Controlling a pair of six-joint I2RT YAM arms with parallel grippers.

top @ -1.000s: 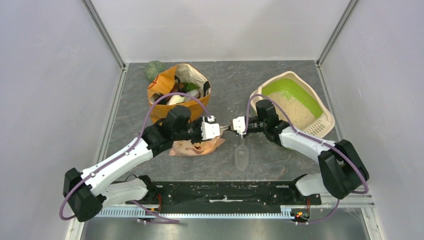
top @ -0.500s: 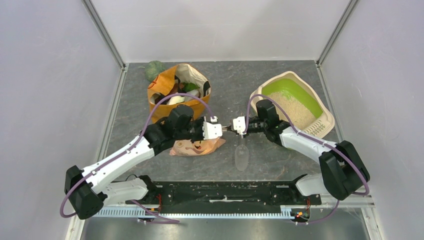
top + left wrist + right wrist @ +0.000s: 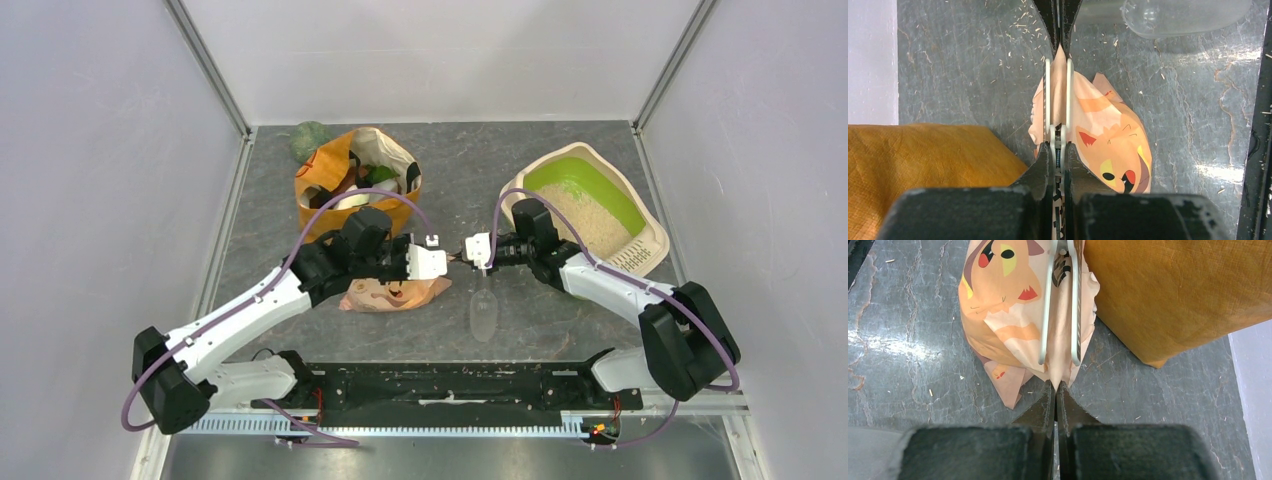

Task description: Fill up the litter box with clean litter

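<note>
Peach paper bag (image 3: 395,293) sits on the table (image 3: 560,335), its top edge pinched by right hand while left hand (image 3: 447,262) holds an open clip around it. At far right the litter box (image 3: 655,240) holds clean litter (image 3: 590,222). Clipping the bag shut seems next, by letting the clip close.

We are looking at a smooth, faintly glossy, stone-veined grey tabletop (image 3: 460,160), a rough, fibrous orange paper bag (image 3: 1173,290), a crinkled paper pouch (image 3: 1108,135) with a faint sheen, a clear glossy plastic scoop (image 3: 1188,15), and a smooth cream-and-green plastic litter box (image 3: 655,237) holding grainy, dull beige litter (image 3: 590,220).
</note>
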